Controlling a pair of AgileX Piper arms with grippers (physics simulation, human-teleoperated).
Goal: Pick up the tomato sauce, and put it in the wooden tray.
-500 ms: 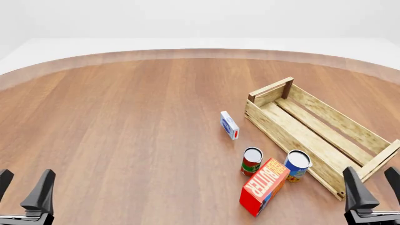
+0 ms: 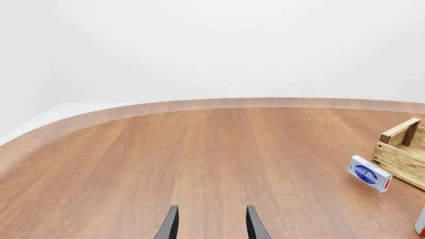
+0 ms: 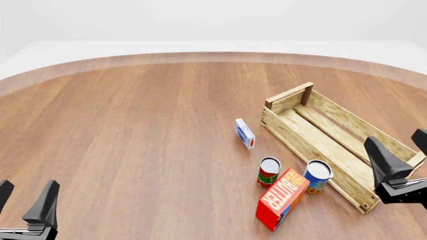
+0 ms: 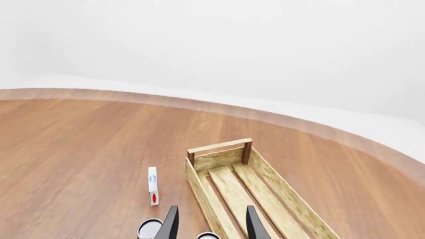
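Front view shows the right claw (image 3: 405,152) open over the wooden tray (image 3: 313,141), near the tomato sauce (image 3: 269,171), ready to approach it.

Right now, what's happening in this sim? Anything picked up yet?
Nothing is held. The tomato sauce stands on the table beside the butter box and a blue-labelled can, just outside the wooden tray, which has nothing in it. The right gripper is open above the tray's near end; the left gripper sits open and idle at the near edge.
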